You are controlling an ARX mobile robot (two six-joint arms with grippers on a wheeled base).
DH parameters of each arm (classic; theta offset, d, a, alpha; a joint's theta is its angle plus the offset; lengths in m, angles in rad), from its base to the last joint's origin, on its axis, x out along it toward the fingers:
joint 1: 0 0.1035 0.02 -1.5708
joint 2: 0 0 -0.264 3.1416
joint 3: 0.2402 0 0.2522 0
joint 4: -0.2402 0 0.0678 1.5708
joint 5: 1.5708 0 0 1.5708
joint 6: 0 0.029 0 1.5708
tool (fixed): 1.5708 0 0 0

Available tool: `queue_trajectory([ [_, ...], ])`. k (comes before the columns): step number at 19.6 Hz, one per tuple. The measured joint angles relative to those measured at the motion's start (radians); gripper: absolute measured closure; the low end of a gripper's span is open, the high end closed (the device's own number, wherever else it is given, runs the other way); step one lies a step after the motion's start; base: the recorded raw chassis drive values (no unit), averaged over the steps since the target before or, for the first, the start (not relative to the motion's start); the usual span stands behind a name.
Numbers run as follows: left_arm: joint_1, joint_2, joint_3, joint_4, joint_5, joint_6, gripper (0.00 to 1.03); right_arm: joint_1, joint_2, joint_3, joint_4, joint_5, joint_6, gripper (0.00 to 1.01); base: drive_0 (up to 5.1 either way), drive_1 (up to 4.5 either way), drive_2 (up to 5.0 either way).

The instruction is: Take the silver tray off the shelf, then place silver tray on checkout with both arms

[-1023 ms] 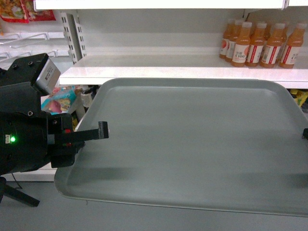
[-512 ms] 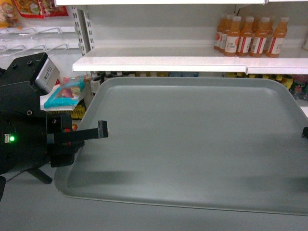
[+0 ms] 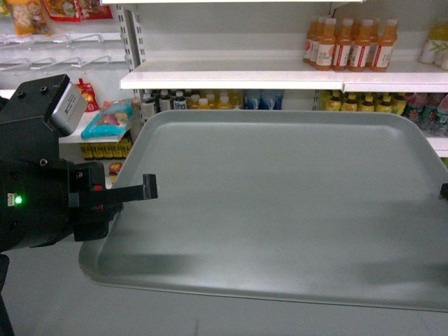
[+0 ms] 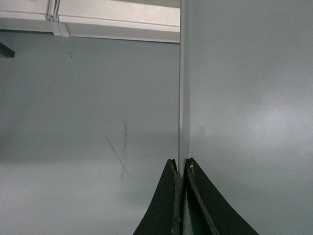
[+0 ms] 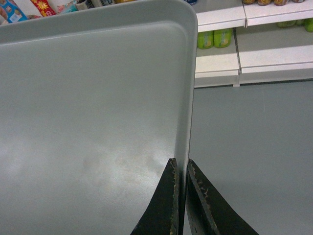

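Both end effectors, left and right, stay clamped on opposite rims of the silver tray, held level midair; the shelf has receded, so only the desk placement remains

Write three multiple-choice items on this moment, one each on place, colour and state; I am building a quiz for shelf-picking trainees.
1. Where is the flat grey-green rectangular tray?
A. lying on the white shelf board
B. held off the shelf, over grey floor
C. leaning upright

2. What colour are the bottles on the glossy white shelf board?
A. orange
B. blue
C. black

3. What is the left claw doing?
A. hanging open
B. clamping the tray rim
C. holding a bottle

Key: B, both wrist views show floor beside the rim; A, orange in the head view; B, its fingers pinch the rim.
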Motion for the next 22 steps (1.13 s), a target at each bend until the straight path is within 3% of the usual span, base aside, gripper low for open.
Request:
queue_trajectory([
  [19,0.0,0.0,0.0,-0.003,0.0,0.0,1.0,0.0,0.0,0.002,-0.002,-0.001,0.0,0.98,0.1,-4.16,4.3],
  [22,0.0,-0.005,-0.001,-0.003,-0.002,0.0,1.0,0.0,-0.004,-0.002,0.002,-0.001,0.0,0.98,-3.0,2.63,0.5],
])
